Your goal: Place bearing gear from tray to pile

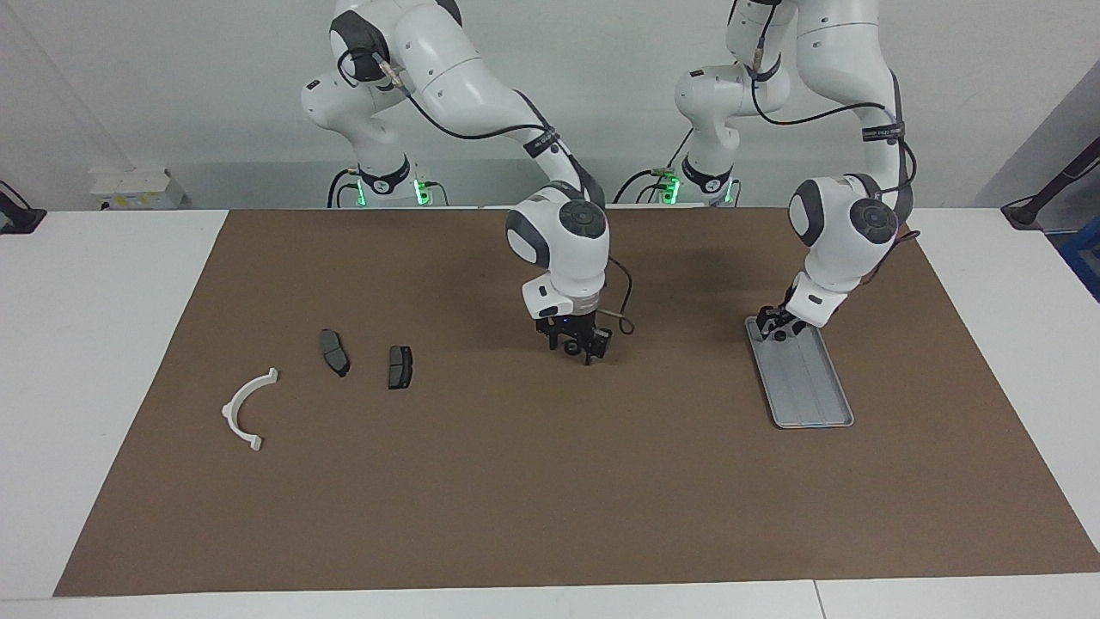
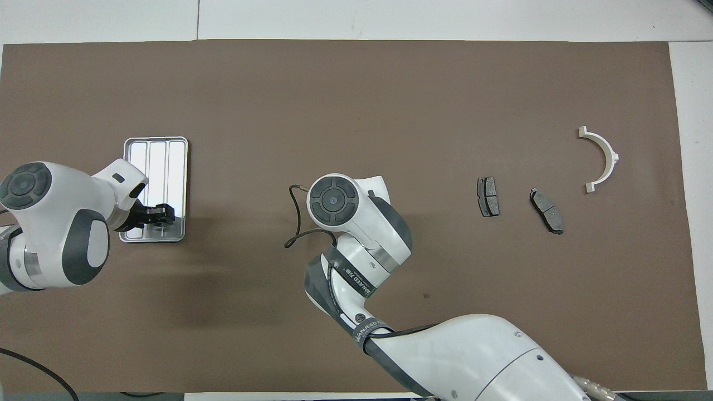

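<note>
The silver-grey tray [image 1: 812, 391] lies on the brown mat toward the left arm's end of the table; it also shows in the overhead view [image 2: 157, 156]. My left gripper [image 1: 779, 327] is down at the tray's end nearer the robots, part open; in the overhead view it [image 2: 162, 214] sits over that same end. The rest of the tray is bare. My right gripper [image 1: 577, 346] hangs low over the middle of the mat. The pile lies toward the right arm's end: a white half-ring bracket [image 1: 247, 411] and two dark brake pads [image 1: 334, 352] [image 1: 400, 366].
The brown mat [image 1: 550, 499] covers most of the white table. In the overhead view the right arm's wrist [image 2: 334, 201] hides its own gripper. The bracket [image 2: 600, 159] and the pads [image 2: 488, 196] [image 2: 547, 210] lie apart from each other.
</note>
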`<state>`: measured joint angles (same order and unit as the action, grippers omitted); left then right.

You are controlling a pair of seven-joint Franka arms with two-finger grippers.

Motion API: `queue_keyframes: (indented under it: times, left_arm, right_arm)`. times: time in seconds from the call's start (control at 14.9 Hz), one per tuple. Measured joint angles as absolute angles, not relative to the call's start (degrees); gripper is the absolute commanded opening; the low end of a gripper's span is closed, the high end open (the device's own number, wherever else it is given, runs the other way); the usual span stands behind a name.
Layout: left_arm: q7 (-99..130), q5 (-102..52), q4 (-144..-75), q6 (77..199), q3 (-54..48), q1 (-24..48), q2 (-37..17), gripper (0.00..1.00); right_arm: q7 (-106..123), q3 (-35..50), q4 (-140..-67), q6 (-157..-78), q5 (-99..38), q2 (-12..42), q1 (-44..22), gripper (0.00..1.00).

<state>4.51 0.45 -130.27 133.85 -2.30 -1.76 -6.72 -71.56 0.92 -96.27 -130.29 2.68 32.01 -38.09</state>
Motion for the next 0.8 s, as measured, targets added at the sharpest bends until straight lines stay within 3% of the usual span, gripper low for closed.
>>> queue_keyframes:
  times: [0.2, 0.27, 0.47, 0.67, 0.8]
  left_arm:
    - [4.51, 0.45, -130.40, 134.21, -2.33, -1.75, -7.11, 0.60]
    - [4.51, 0.45, -130.39, 134.30, -2.34, -1.75, -7.17, 0.57]
    - [4.51, 0.34, -130.36, 134.40, -2.41, -1.75, -7.14, 0.36]
    - [4.51, 0.19, -130.29, 134.44, -2.67, -1.74, -7.02, 0.30]
    - [4.51, 0.15, -130.26, 134.43, -2.76, -1.74, -6.97, 0.19]
  right_arm:
    - [-70.94, 1.03, -95.87, -129.23, 1.18, 31.94, -38.15, 0.37]
    - [-70.94, 1.07, -95.74, -129.10, 1.14, 31.84, -38.15, 0.28]
    - [-70.94, 1.13, -95.54, -128.92, 1.08, 31.45, -38.15, 0.00]
    - [-70.94, 1.14, -95.59, -128.85, 1.08, 31.56, -38.14, 0.00]
    - [-70.86, 1.13, -95.50, -128.80, 1.08, 31.58, -38.11, 0.00]
